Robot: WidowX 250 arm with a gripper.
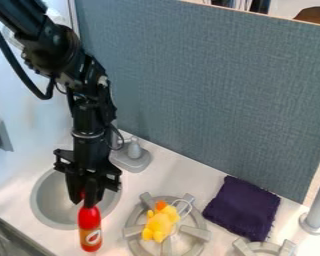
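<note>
From where I stand, the black gripper (90,199) hangs at the near left, its pincer closed around the narrow top of a red bottle (89,218). The bottle is smooth, glossy and nearly upright, with an orange-brown label low on its rounded body. It is by the near right side of a round grey sink bowl (45,206); I can't tell whether its base touches the pale, smooth counter (183,175). Its walls hide whatever it contains.

To the right, a soft yellow toy (161,222) with an orange tip lies on a round grey burner (132,231) with chunky prongs, a thin wire loop (187,204) beside it. Farther right is a folded dark purple cloth (241,208), squarish and matte. A blue-grey, woven-looking panel (209,95) rises along the far side, behind the grey faucet base (131,158).
</note>
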